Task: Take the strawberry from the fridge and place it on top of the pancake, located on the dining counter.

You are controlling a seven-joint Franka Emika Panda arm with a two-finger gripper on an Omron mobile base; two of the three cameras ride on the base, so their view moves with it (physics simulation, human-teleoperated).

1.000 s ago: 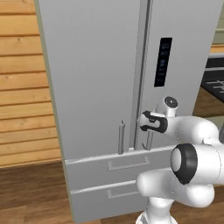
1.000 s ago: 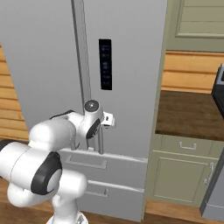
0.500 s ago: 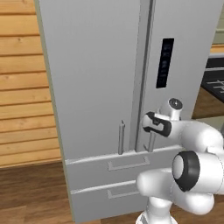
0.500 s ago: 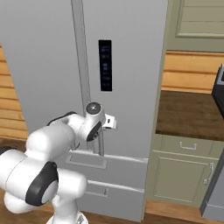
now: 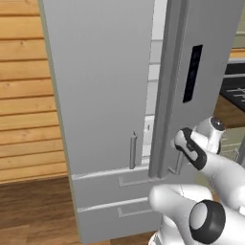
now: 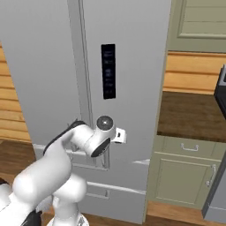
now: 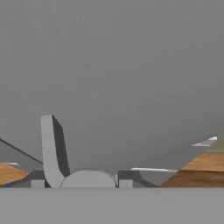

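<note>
Claw [image 5: 181, 154] at the fridge [image 5: 105, 95] right door handle [image 5: 178, 162], grip state cannot be told | door ajar | strawberry unseen, presumably inside | likely soft, light: pinch gently around its middle.

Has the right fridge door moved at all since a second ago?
Yes. The right fridge door has swung outward from the left door, which stayed shut; a gap now shows pale shelves between them. The gripper is at its handle.
</note>
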